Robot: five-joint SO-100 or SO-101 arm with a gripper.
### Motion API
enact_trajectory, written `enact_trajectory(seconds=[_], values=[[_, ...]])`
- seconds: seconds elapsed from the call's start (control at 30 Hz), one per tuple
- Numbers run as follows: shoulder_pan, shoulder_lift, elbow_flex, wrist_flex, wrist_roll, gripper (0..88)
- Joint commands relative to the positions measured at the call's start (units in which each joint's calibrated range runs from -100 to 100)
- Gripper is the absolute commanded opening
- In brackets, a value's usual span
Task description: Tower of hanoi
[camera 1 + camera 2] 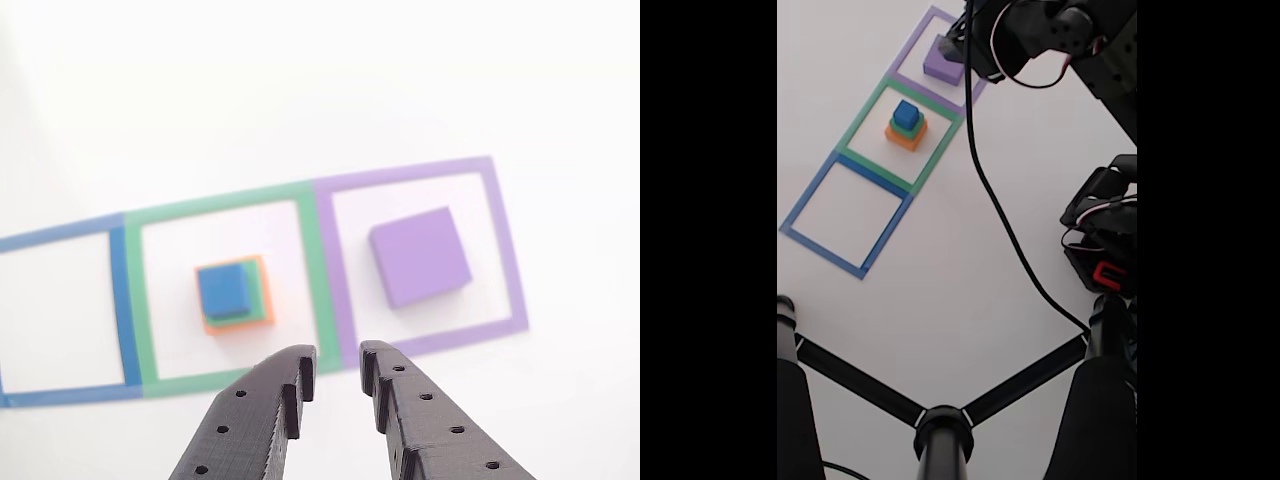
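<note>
— While my gripper (337, 358) hung above the white table (300, 80), where did the blocks sit?

— Seen from the other view, the purple block (420, 256) lay alone inside the purple tape square (505, 250), at the right. The orange block (264, 300), the green block (252, 305) and the blue cube (222, 289) were stacked in the green tape square (312, 270) beside it, orange at the bottom, blue on top.

— And your claw?

— My two black fingers (275, 400) pointed up from the lower edge of that view, tips parted by a narrow gap, nothing between them. They were over the near side of the tape, about where the green and purple squares meet, touching no block.

— What did the fixed view catch?

— My arm (1050, 35) reached in from the upper right, its end just beside the purple block (940, 62). The three-block stack stood in the middle square, the blue cube (906, 114) topmost. The blue tape square (800, 212) held no block. A black cable (990, 190) ran down across the table, and black stand legs (940, 430) crossed the bottom.
</note>
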Motion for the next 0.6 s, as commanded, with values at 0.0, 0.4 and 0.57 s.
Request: enact_trajectory(seconds=[0.0, 0.4, 0.57], values=[[4.5, 1.7, -13.5, 9.6, 0.0, 0.0], [9.6, 2.8, -19.7, 18.1, 0.0, 4.3], [10.2, 1.8, -14.2, 15.0, 0.0, 15.9]])
